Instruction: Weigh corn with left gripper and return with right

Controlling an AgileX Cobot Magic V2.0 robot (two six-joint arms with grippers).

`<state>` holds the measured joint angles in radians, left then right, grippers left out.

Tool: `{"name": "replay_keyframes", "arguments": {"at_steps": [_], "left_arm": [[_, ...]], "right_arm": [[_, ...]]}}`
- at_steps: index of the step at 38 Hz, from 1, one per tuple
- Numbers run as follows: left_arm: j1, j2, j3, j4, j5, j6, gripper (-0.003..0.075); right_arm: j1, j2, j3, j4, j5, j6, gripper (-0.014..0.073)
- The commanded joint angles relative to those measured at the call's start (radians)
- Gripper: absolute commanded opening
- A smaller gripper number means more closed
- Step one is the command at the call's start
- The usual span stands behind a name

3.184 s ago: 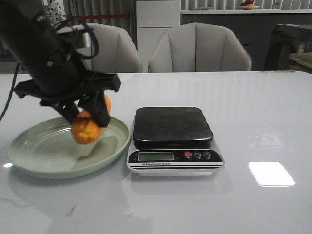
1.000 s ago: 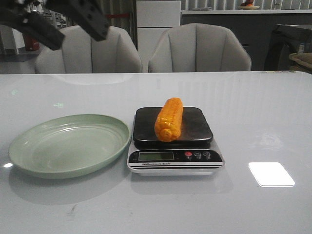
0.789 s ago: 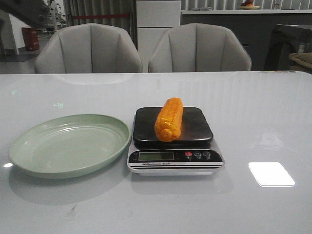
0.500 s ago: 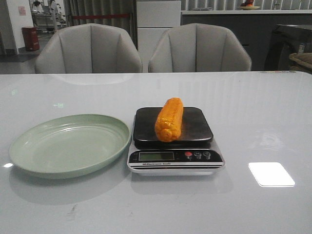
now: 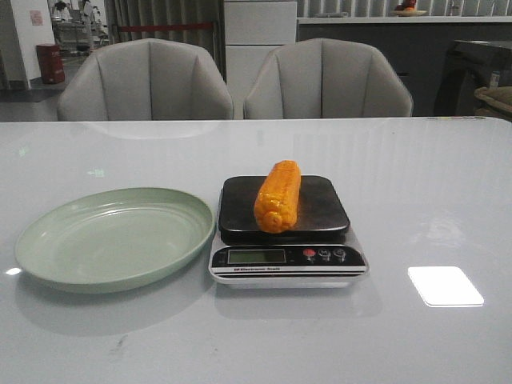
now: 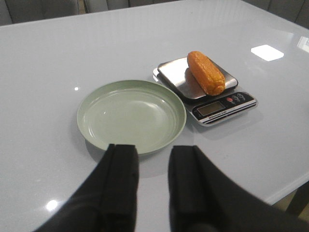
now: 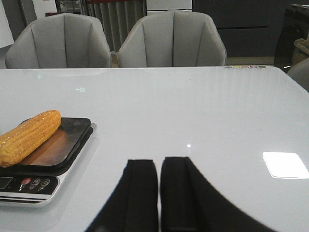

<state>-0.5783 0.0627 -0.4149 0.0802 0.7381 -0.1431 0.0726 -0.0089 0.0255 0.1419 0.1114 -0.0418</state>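
The orange-yellow corn (image 5: pixel 278 195) lies lengthwise on the black platform of the scale (image 5: pixel 286 232), free of any grip. It also shows in the left wrist view (image 6: pixel 205 72) and the right wrist view (image 7: pixel 28 137). My left gripper (image 6: pixel 153 151) is open and empty, held high above the table on the near side of the green plate (image 6: pixel 131 116). My right gripper (image 7: pixel 158 163) is partly open and empty, above bare table to the right of the scale (image 7: pixel 36 181). Neither gripper shows in the front view.
The empty green plate (image 5: pixel 114 238) sits left of the scale, almost touching it. Two grey chairs (image 5: pixel 324 78) stand behind the far table edge. A bright light patch (image 5: pixel 445 285) lies on the table at the right.
The left gripper carried the corn from above the plate to the scale, let it go, and rose out of the front view at the upper left. The corn has stayed still since.
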Motion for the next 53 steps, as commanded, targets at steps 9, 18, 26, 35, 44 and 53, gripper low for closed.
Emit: {"name": "replay_keyframes", "arguments": {"at_steps": [9, 18, 26, 35, 44, 53], "left_arm": [[0.002, -0.056, -0.008, 0.008, -0.112, 0.001, 0.0113], [0.002, -0.056, 0.003, 0.008, -0.131, 0.001, 0.0113], [0.002, -0.056, 0.003, 0.008, -0.138, 0.001, 0.0113], [0.002, -0.056, 0.003, 0.008, -0.138, 0.001, 0.0113], [0.002, -0.056, 0.004, 0.008, -0.138, 0.001, 0.0113], [0.002, -0.056, 0.005, 0.008, -0.138, 0.001, 0.0113]], "right_arm": [[-0.005, -0.02, 0.01, -0.008, -0.189, -0.004, 0.019], [-0.003, 0.005, -0.073, -0.007, -0.304, -0.004, 0.019], [-0.003, 0.227, -0.3, -0.008, -0.06, -0.004, 0.019], [-0.003, 0.474, -0.48, -0.008, 0.287, -0.004, 0.019], [0.0, 0.548, -0.481, 0.038, 0.302, -0.004, 0.0195], [0.113, 0.653, -0.505, 0.066, 0.29, -0.004, 0.0431]]}}
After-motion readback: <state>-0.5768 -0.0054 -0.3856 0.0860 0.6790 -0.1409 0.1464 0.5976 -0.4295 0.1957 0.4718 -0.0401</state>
